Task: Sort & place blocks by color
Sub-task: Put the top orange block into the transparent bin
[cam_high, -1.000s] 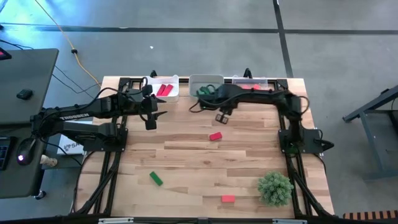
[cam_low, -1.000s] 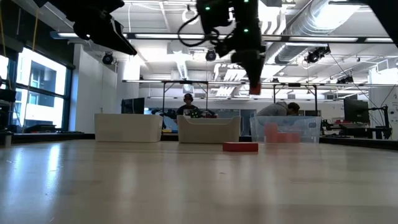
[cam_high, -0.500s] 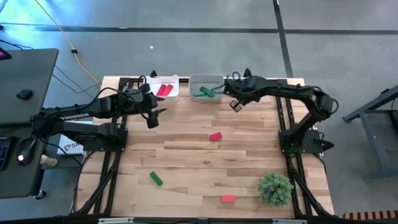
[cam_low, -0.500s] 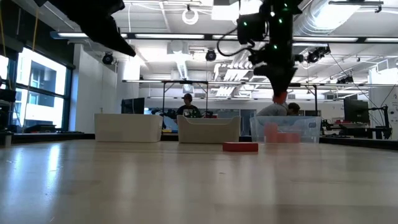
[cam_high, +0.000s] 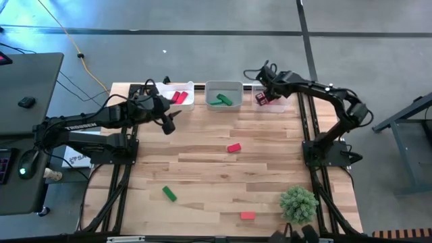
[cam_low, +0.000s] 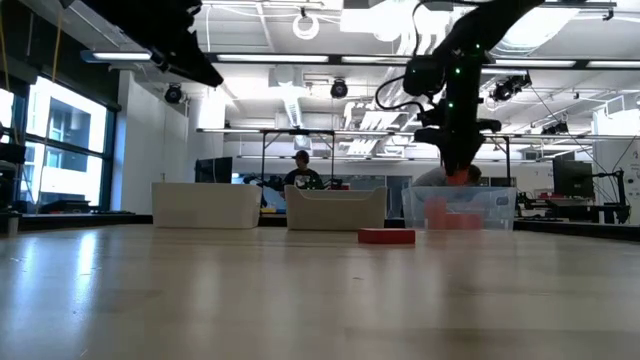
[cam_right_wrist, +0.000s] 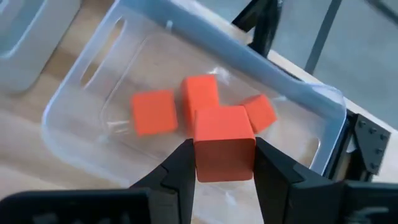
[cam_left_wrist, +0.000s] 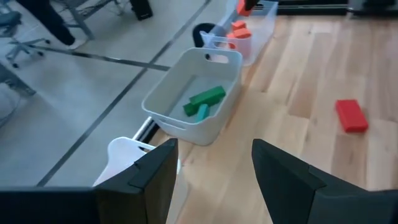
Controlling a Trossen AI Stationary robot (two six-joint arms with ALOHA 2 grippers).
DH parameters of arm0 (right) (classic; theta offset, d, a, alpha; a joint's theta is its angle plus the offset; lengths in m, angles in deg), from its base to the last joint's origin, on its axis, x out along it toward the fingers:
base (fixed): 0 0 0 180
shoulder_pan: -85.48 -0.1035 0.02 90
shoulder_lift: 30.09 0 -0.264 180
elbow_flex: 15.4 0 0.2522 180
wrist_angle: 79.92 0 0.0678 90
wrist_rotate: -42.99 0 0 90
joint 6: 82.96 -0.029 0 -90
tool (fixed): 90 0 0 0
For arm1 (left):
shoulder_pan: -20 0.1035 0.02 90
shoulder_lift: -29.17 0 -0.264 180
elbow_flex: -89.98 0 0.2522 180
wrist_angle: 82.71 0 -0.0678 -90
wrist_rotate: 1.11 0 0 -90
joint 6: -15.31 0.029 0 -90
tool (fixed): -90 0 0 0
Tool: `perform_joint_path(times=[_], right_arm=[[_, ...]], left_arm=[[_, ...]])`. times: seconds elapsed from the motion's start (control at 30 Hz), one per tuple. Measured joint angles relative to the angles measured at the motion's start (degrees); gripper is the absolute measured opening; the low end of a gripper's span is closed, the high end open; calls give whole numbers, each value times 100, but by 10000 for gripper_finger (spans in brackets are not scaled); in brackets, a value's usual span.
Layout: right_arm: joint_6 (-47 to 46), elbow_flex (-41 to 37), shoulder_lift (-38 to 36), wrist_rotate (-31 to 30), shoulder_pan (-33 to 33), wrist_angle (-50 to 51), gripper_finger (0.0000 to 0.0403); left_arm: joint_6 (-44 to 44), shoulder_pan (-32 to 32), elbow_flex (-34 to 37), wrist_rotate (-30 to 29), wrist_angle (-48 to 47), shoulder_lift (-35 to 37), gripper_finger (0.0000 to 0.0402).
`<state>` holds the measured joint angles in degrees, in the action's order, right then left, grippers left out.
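Observation:
My right gripper (cam_right_wrist: 224,149) hangs over the clear right-hand bin (cam_high: 275,101) at the table's far edge, shut on a coral orange-red cube (cam_right_wrist: 224,151). Three coral blocks (cam_right_wrist: 154,112) lie on that bin's floor. My left gripper (cam_left_wrist: 214,147) is open and holds nothing; it hovers above the table (cam_high: 169,124) near the left bin (cam_high: 179,96), which holds red blocks. The middle bin (cam_left_wrist: 198,93) holds green blocks (cam_left_wrist: 206,98). Loose on the table lie a red block (cam_high: 233,147), a green block (cam_high: 169,194) and another red block (cam_high: 248,216). My right gripper pinches the coral cube by two opposite side faces (cam_right_wrist: 198,155), one finger on each. The fingers (cam_low: 457,165) point down from above. The cube is lifted clear, above the bin's floor and the blocks lying there.
A bushy green plant (cam_high: 298,204) stands near the table's near right corner. The three bins line the far edge. Open wood lies between the loose blocks. People sit in the room beyond the table (cam_low: 302,170).
My right gripper has carried the coral cube from above the table in front of the middle bin toward the right and the far edge, ending over the right-hand bin, and has come lower. It has stayed shut on the cube. My left gripper has turned slightly.

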<state>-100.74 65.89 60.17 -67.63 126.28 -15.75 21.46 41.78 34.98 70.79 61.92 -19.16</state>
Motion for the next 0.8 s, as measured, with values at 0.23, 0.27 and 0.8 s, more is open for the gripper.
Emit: perform_joint_path(times=[0.23, 0.27, 0.8], right_arm=[[116, 0, 94, 444, 640, -388, 105], [117, -2, 113, 541, 723, -374, 105], [301, -2, 825, 1032, 1029, -434, 105]], left_arm=[[-17, 25, 0, -488, 232, -1, 196], [-18, 49, 0, -531, 268, -1, 196], [-168, 699, 0, -573, 533, -73, 196]])
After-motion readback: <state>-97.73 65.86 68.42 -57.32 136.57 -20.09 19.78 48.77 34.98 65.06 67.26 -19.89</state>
